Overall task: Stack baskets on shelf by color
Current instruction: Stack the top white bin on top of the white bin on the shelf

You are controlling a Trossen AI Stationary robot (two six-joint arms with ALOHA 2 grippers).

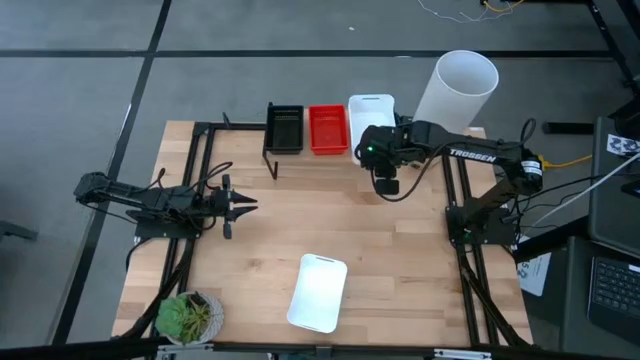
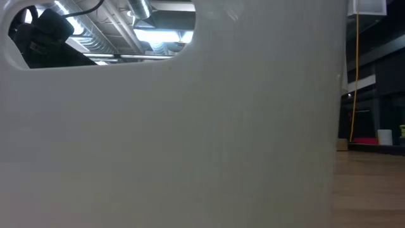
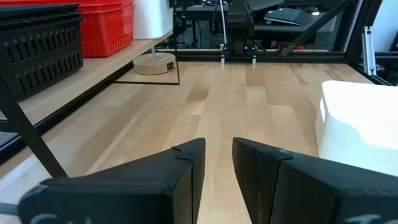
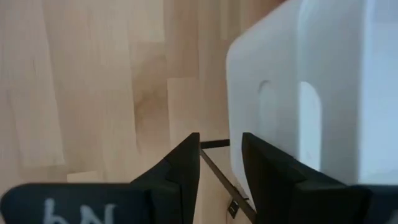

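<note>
White basket [image 1: 318,292] lies alone on worktop [image 1: 400,260] near front edge, long axis about 12-to-6, slightly tilted. From left gripper [image 1: 250,204] it sits at 5 o'clock; left nearer. Right gripper [image 1: 386,186] by shelf [image 1: 272,160], farther. Both grippers slightly parted, empty.

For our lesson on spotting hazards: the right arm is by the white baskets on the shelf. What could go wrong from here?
1. The right tool, empty with a narrow gap, hangs beside the white baskets; a move might nudge them off the shelf.
2. The tall white cylinder stands near that arm and might be knocked.
3. The white basket on the table fills the low view.
</note>
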